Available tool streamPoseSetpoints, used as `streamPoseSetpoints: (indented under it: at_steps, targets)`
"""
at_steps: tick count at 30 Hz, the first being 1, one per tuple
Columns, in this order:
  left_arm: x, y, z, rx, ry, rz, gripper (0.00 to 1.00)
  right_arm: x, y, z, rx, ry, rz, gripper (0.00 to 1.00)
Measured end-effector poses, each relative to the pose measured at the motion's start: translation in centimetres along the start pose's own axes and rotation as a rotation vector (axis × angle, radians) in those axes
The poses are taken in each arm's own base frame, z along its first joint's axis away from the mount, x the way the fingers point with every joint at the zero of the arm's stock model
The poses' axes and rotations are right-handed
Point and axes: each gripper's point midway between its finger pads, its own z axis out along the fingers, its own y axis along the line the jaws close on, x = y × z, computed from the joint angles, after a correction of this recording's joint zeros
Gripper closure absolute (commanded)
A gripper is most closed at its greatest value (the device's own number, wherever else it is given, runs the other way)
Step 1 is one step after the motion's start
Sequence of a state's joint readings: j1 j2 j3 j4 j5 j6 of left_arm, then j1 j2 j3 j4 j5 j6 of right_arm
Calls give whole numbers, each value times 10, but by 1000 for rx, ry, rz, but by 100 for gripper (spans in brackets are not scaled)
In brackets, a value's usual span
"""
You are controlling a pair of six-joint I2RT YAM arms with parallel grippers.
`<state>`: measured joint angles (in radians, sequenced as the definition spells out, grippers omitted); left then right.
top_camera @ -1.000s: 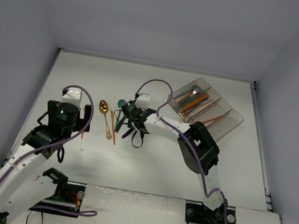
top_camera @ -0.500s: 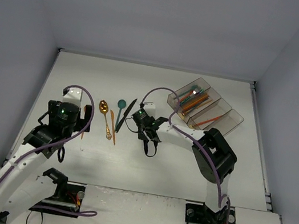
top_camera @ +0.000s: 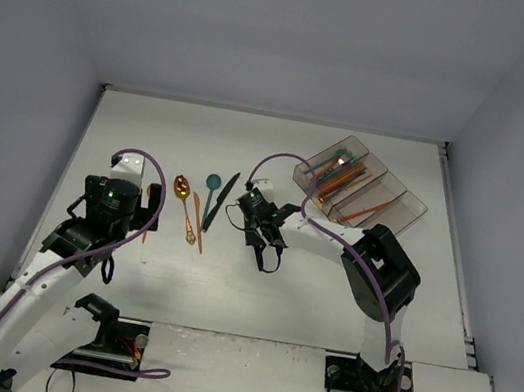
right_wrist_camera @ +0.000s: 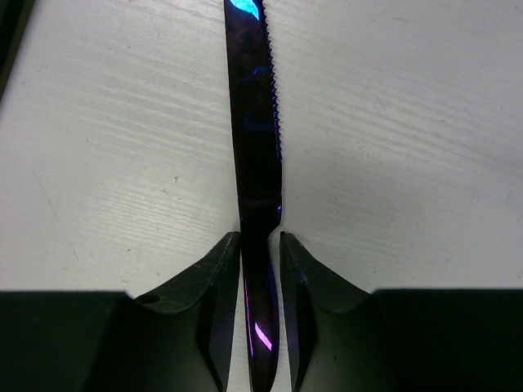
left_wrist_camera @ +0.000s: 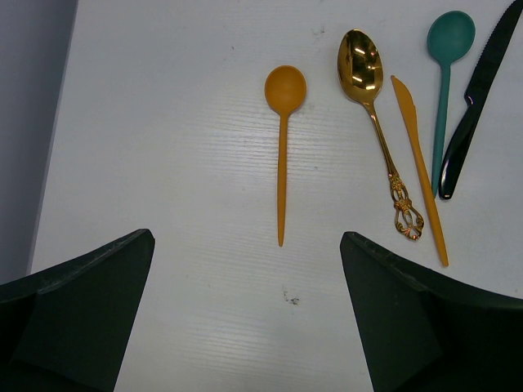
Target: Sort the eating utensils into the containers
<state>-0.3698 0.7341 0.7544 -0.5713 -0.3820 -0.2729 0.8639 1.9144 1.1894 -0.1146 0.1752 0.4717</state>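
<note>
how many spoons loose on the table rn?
3: orange spoon leftmost, gold spoon beside it, teal spoon next to the black knife. More may hide in the bins.

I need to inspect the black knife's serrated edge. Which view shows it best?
Left wrist, teeth visible; the knife in the right wrist view is another, a shiny purplish one, with the right pincer straddling its handle. Left wrist shows the black knife small at the frame's corner; top external, only a thin sliver.
</note>
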Motion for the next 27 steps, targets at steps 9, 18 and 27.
streamPoseSetpoints:
  at_steps: [9,18,27]
  targets:
    - [0,0,0,0,0,0,3,0,4,0,-6,59,-52,82]
    - [0,0,0,0,0,0,3,0,4,0,12,102,-76,75]
    - [0,0,0,0,0,0,2,4,1,-3,23,132,-82,78]
